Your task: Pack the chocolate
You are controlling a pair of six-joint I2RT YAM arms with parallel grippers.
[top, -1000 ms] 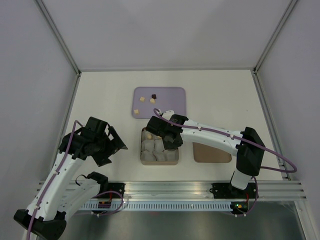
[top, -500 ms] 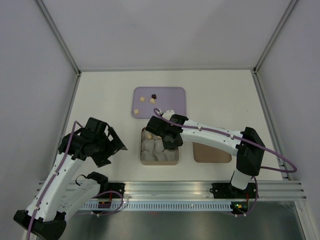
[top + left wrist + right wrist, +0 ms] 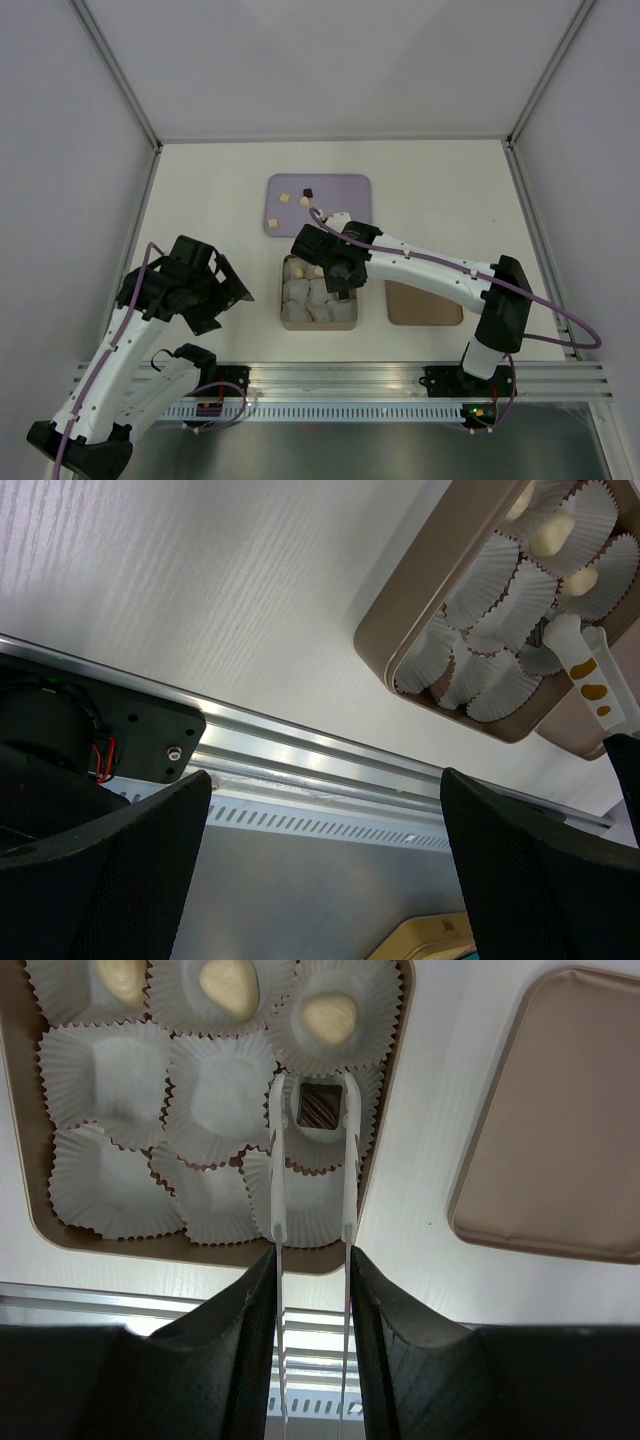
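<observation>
The left pincer [image 3: 325, 775] hangs over the surface [image 3: 200, 190] left of the box [image 3: 430, 590]. Its black fingers are cut off by the frame's lower edge, and its jaws stand wide and hold nothing. From above, the right arm hides one or two of the box's cups [image 3: 105, 1070], so the chocolate there shows best in the wrist views. Three pale pieces [image 3: 228, 985] sit in the far row, one per cup. The right pincer [image 3: 314, 1085] is narrowly parted, its thin white tips either side of a dark piece [image 3: 320, 1107] lying in a cup. A slit shows at one tip; contact at the other is unclear. Four loose pieces [image 3: 285, 198] lie on the purple tray [image 3: 345, 215] behind the box. The lid [image 3: 550, 1130], cut off at the right, lies beside the box.
</observation>
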